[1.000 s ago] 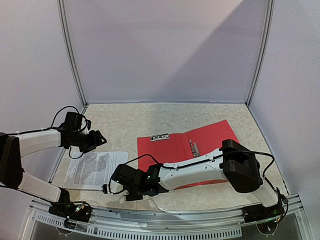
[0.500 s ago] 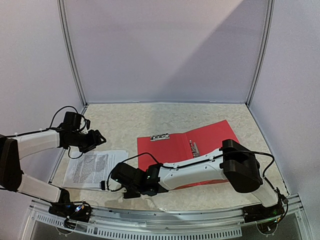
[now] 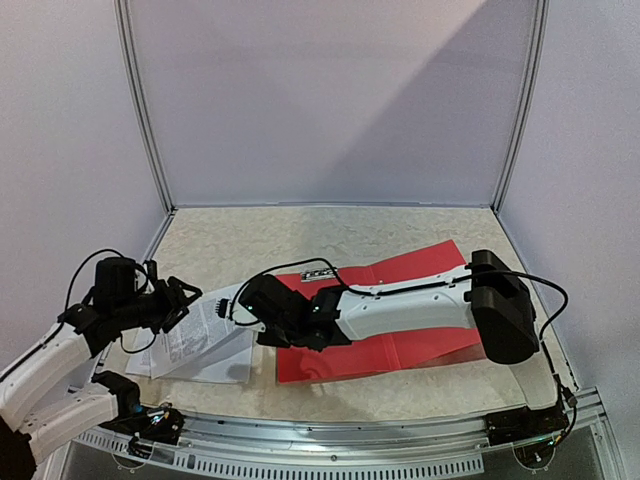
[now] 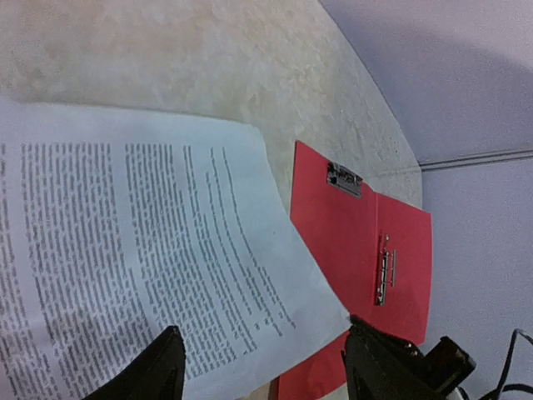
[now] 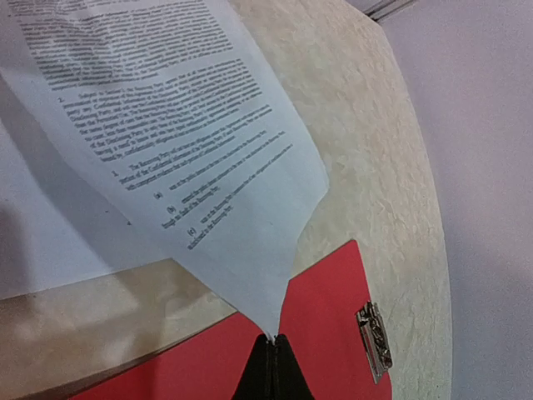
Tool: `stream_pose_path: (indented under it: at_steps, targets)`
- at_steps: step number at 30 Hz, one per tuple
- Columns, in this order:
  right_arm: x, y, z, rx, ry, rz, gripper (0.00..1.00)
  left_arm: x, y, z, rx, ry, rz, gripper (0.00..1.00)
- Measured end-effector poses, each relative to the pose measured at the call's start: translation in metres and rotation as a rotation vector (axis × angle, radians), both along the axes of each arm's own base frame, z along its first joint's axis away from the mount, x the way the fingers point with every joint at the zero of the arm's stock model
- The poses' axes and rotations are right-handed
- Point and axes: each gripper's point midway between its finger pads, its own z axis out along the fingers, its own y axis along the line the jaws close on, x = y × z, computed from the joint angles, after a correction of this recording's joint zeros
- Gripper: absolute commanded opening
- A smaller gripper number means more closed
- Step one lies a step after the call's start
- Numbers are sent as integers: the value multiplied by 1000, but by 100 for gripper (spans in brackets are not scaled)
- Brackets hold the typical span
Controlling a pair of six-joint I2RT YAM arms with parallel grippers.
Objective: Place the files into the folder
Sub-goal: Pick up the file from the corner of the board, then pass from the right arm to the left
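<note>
Paper sheets (image 3: 195, 340), thin, white, flexible, densely printed in black, on mottled beige tabletop (image 3: 300, 240), left of flat open red plastic folder (image 3: 400, 345). Long axis roughly left-right. Right corner raised and bowed, pointing at folder, pinched between closed right gripper (image 5: 271, 367). Left gripper (image 4: 262, 367) spread wide above sheets.

The pale, mottled surface (image 3: 300, 235) carries the open red folder (image 3: 400, 352) lying flat right of centre, and, just beside its left edge near the front, the files (image 3: 195, 348), seemingly one sheet flat with another raised at a corner over it.
</note>
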Motion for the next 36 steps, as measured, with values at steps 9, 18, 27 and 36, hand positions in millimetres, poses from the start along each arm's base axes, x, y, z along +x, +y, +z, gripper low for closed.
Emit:
stream_pose_path:
  at_steps: [9, 18, 27, 36]
  targets:
    - [15, -18, -2, 17, 9, -102, 0, -42, -43, -25, -180, 169, -73, 69]
    - [18, -27, -10, 16, 31, -146, 0, -69, -95, -21, -345, 290, -153, 72]
    - [13, -41, -5, 24, 47, -164, 0, -69, -98, -50, -413, 334, -38, 73]
    - [2, -50, 19, 89, 83, -152, 0, -47, -79, -46, -474, 230, 128, 74]
